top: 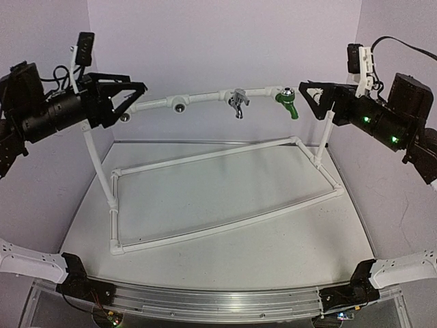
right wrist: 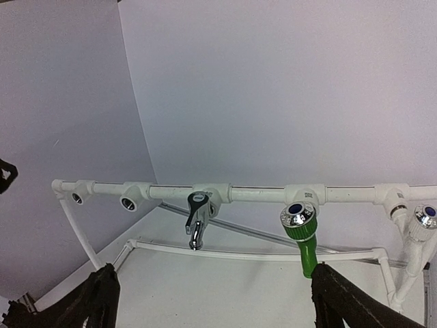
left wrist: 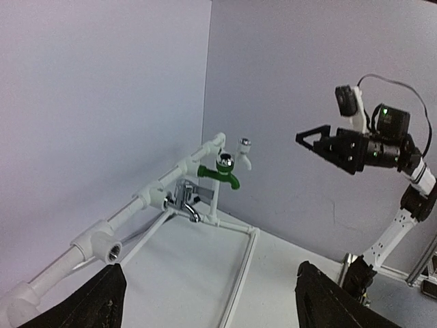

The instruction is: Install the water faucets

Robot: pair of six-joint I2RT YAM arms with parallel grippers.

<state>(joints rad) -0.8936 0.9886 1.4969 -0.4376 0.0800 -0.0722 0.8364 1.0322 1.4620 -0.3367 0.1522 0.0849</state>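
Both pincers are released and carry nothing. The left pincer (top: 134, 101) is raised at the left end of the white pipe frame (top: 205, 156) with its jaws spread wide, and the right pincer (top: 309, 100) mirrors it at the right end. We judge they are held high and outward so that the top rail (top: 201, 97) lies open between them and each wrist camera can look along it.

The task's things sit on that rail. A silver faucet (top: 237, 104) hangs from the middle fitting, spout down. A green faucet (top: 289, 104) with a chrome cap sits in the next fitting to the right, just beside the right pincer's fingertips but apart from them. Two empty sockets (top: 179, 107) stand open toward the left end, the outer one close under the left pincer. We take it those two are yet to be filled, though no loose faucet shows on the table (top: 225, 263) in any view.

From above, we cannot make out the rail's far right end behind the right pincer. The right wrist view shows a white faucet (right wrist: 423, 220) with a chrome top there, at the corner past the green one. The left wrist view agrees, showing it just behind the green faucet. That view also gives us the chrome-rimmed mouth of the nearest empty socket, only a small dark ring from overhead.
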